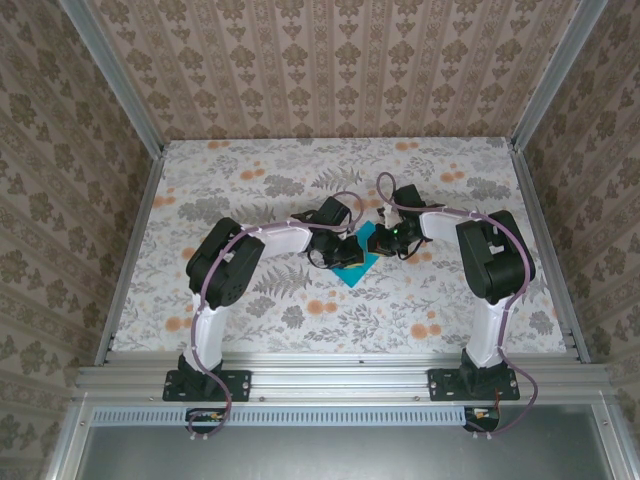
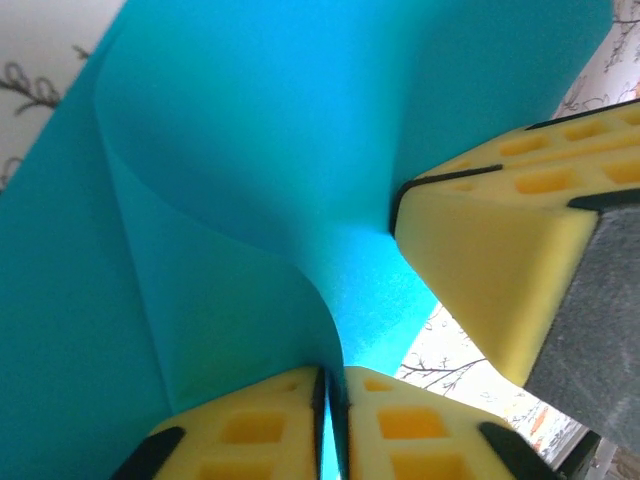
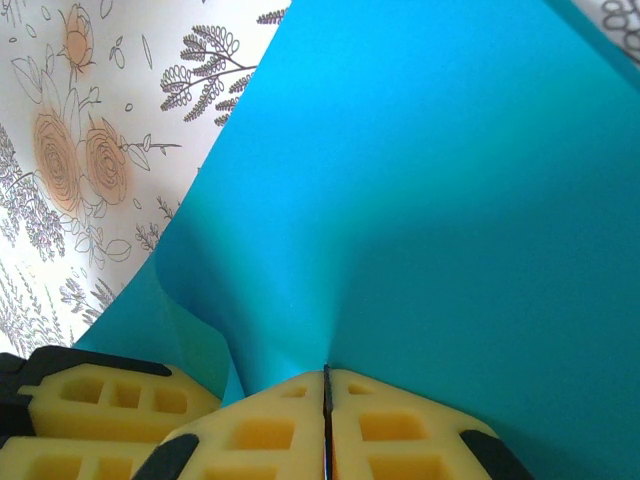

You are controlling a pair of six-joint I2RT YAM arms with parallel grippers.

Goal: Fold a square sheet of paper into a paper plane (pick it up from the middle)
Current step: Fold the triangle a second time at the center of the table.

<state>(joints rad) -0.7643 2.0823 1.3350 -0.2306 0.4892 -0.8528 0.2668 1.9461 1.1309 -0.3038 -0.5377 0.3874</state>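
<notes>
Sheet (image 1: pixel 357 268): teal, mid-counter, between the two tool tips. One corner points toward the arm bases. It is not flat: the wrist views show it bowed and curling up off the floral counter (image 1: pixel 250 180).

Right tool (image 3: pixel 326 425): yellow pads close together, only a hairline seam, tips against the sheet's surface. It is not gripping the sheet.

Left tool (image 2: pixel 333 425): narrow, with a thin slit between the pads. The sheet runs into that slit and curves up in an S-bend. Cannot tell if the pads actually clamp it or sit just off it.

The tools are very close together. A right-tool pad (image 2: pixel 480 270) sits just beside the sheet fold in the left wrist view, and a left-tool pad (image 3: pixel 100 405) sits at lower left in the right wrist view.

Both arms reach inward from the near edge, elbows out.
</notes>
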